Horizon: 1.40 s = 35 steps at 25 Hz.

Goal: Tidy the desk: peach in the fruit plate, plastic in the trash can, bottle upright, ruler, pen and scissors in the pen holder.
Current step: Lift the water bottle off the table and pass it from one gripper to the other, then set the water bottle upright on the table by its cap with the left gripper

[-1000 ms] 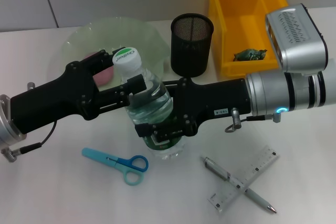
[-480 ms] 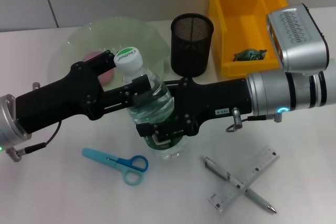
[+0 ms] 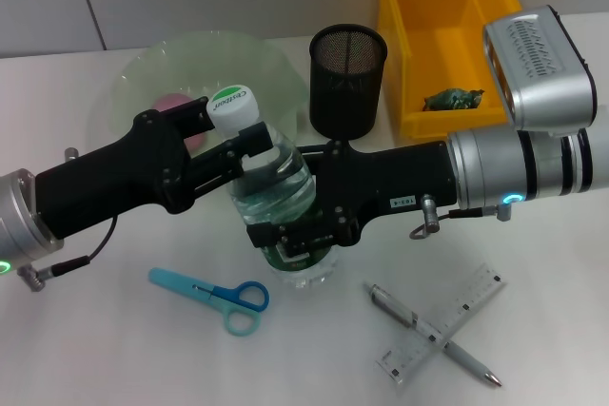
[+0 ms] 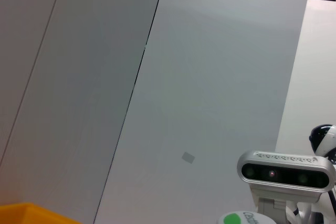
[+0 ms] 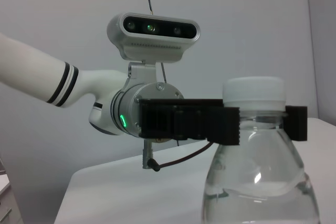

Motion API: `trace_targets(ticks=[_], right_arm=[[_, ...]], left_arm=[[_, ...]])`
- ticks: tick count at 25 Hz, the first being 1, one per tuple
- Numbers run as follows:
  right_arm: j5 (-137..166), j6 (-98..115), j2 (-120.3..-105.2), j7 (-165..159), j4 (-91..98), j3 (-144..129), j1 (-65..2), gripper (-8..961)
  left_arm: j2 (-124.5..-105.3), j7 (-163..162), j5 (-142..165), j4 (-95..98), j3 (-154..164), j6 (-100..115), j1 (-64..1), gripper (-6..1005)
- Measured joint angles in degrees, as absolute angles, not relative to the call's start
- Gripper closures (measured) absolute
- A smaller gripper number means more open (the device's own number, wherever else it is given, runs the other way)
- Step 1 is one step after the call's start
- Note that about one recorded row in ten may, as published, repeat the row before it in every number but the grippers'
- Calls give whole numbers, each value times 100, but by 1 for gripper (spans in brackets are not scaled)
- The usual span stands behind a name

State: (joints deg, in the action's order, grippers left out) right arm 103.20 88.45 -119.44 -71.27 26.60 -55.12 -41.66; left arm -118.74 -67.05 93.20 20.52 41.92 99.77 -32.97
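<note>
You have both sets of jaws closed on the upright bottle (image 3: 271, 199), left gripper (image 3: 249, 143) at its neck, right gripper (image 3: 297, 235) lower, with the pen holder (image 3: 347, 79) just behind and scissors (image 3: 214, 294) in front.

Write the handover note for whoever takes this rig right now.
Right end effector: shut on the bottle, which stands upright mid-desk.
Left end effector: at the bottle's neck.
Done: peach in the plate; plastic in the yellow bin.
Left: release the bottle, then put the scissors, pen and ruler, all lying on the desk with the pen crossing the ruler, into the holder.
</note>
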Motion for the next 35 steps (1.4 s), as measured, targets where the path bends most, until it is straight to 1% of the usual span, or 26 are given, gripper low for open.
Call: trace_targets(ticks=[1,9,24,32,35], right_arm=[[10325,8845,-11943,-7127,2660,-5511,-4166,192],[10357,8857,-11933,-7126,2695,-5519,-4156,191],[10354,8842,-11926,-7146,2867,-5567,-4155,192],[10352,8738,-11927,-7182,2938,-5599,-4148,141],[10350,8733,-11927,-7182,2949,-5598,-4139,138]], left_arm=[[-11874,-6719,9323,2043,4192,9964,-3306,456],[-11874,-6743,9355,2038,4193,9958,-3353,554],[-11856,-6757,9320,2045,4189,9978,-3368,554],[-11848,-6763,9315,2057,4191,9982,-3366,553],[-11847,-6770,9315,2070,4192,9986,-3366,553]])
